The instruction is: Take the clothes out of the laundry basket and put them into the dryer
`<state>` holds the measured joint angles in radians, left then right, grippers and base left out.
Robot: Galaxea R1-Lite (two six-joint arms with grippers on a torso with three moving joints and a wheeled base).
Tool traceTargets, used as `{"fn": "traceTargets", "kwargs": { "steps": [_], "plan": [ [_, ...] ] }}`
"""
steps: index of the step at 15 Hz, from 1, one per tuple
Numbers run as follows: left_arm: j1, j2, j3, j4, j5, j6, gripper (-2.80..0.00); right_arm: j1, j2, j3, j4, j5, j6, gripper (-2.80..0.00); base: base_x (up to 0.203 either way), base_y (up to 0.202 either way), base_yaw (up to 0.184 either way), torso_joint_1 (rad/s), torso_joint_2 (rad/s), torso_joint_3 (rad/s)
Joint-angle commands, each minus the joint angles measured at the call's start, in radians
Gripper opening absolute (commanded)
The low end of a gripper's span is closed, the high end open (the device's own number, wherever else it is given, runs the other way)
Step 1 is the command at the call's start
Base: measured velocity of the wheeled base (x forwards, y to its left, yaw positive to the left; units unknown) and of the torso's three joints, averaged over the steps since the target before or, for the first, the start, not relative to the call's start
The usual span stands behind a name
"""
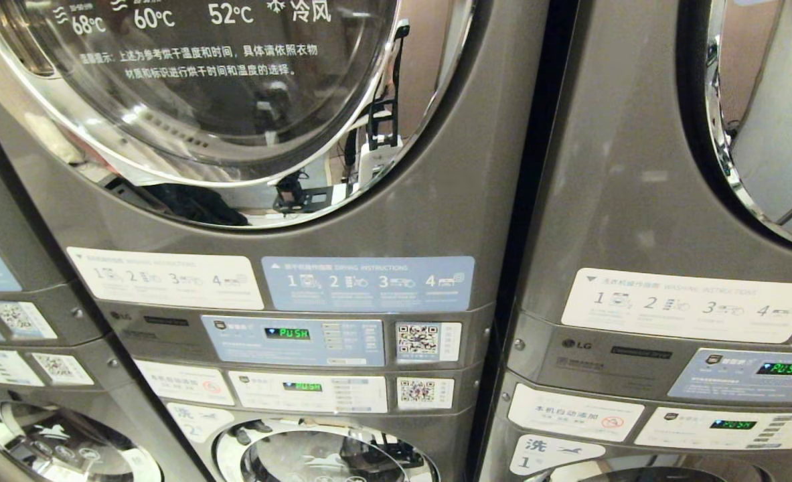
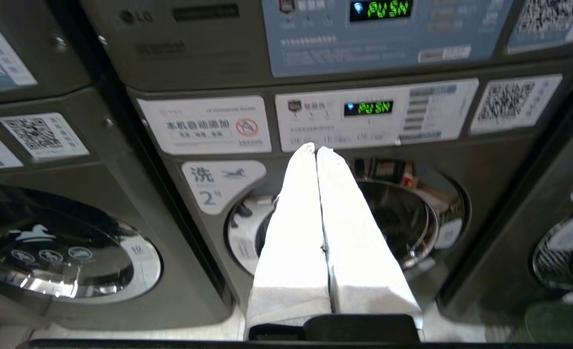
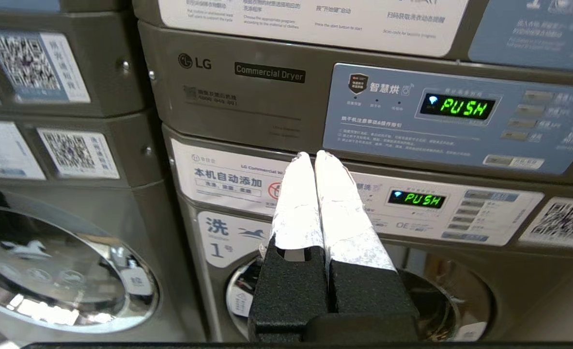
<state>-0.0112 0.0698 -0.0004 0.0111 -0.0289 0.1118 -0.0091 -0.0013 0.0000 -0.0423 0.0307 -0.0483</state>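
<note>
Your left gripper (image 2: 316, 150) has its white fingers pressed together with nothing between them; it points at the lower washer marked 2 (image 2: 344, 223), its tip before the white control panel (image 2: 373, 114) with the green PUSH display. Your right gripper (image 3: 314, 156) is likewise closed flat and empty, aimed at the neighbouring stack, its tips at the seam between the blue Commercial Dryer panel (image 3: 441, 116) and the washer panel below.

Only your head view shows the dryer door (image 1: 221, 100): a big chrome-ringed glass port at upper left, shut, with temperature lettering across it. Neither gripper appears there directly. A second dryer door (image 1: 764, 127) is cut off at the right edge.

The wrist views show the lower washer doors, which the head view crops to slivers. A dark green thing, likely the laundry basket or clothes, shows at the bottom right corner of your left wrist view. A dark shape reflected in the chrome ring is too distorted to identify.
</note>
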Motion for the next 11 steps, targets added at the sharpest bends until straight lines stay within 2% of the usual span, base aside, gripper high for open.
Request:
{"fn": "traceTargets", "kwargs": {
  "steps": [1,11],
  "plan": [
    [0.008,-0.071,0.0,0.001,0.007,-0.003,-2.8,0.0,0.001,0.017,-0.002,-0.001,0.022,-2.8,0.0,0.0,0.0,0.0,0.0,0.0],
    [0.008,-0.071,0.002,0.0,0.011,-0.018,-2.8,0.0,0.001,0.018,-0.002,-0.025,0.026,-2.8,0.0,0.0,0.0,0.0,0.0,0.0]
  ]
}}
